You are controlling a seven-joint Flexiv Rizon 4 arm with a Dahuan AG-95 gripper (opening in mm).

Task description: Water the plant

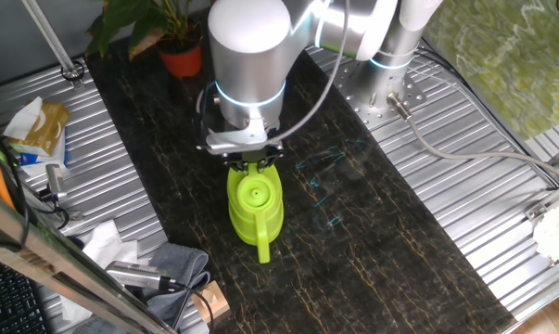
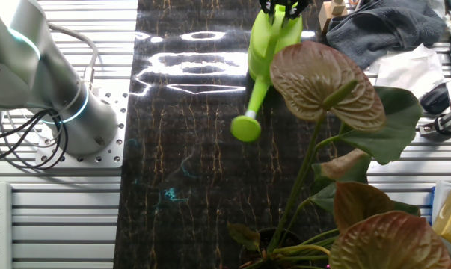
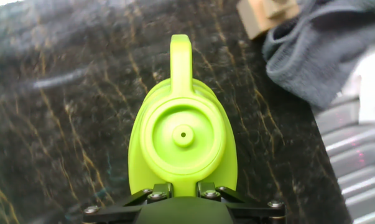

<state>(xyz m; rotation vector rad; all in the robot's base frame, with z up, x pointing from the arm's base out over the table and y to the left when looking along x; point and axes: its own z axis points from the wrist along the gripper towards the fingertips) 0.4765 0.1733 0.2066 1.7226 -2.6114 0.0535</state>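
Claw point(image 3: 182, 194) apparently gripping can point(image 1: 255, 208), plant point(image 1: 158, 32) beyond.

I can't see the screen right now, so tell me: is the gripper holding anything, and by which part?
The gripper looks closed on the green watering can, at its spout end, opposite the handle.

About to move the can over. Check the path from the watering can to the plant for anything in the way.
Nothing visible blocks it. The dark mat between the watering can and the plant is bare; the gripper is at the can's spout end.
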